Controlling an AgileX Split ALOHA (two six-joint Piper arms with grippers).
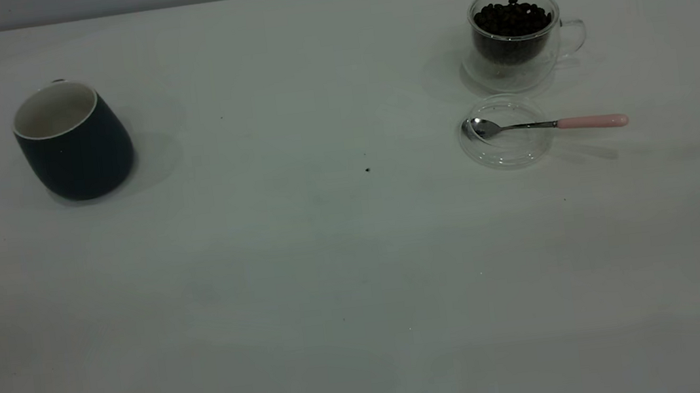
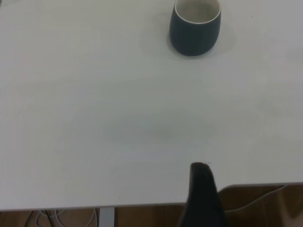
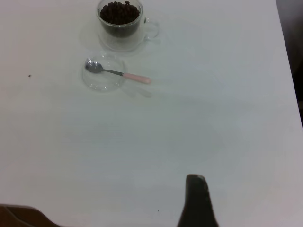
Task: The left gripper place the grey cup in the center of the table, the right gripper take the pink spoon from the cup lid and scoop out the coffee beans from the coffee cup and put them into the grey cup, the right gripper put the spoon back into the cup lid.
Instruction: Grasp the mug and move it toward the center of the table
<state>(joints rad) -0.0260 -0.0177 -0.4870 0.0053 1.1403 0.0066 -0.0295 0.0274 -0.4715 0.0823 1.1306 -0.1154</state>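
The grey cup [image 1: 75,141] stands upright at the far left of the table [image 1: 333,277]; it also shows in the left wrist view [image 2: 195,27]. The coffee cup [image 1: 515,38], full of coffee beans [image 1: 512,17], stands at the far right. The cup lid [image 1: 504,133] lies just in front of it. The pink spoon [image 1: 546,124] rests with its bowl in the lid and its pink handle sticking out to the right. My left gripper [image 2: 202,196] is far back from the grey cup, at the table's near edge. My right gripper [image 3: 198,201] is far back from the spoon [image 3: 118,73] and the lid [image 3: 103,75].
A few tiny dark specks dot the table, one near the middle [image 1: 367,169]. The table's right edge [image 3: 289,71] shows in the right wrist view. The table's near edge [image 2: 142,205] shows in the left wrist view, with cables and brown floor below it.
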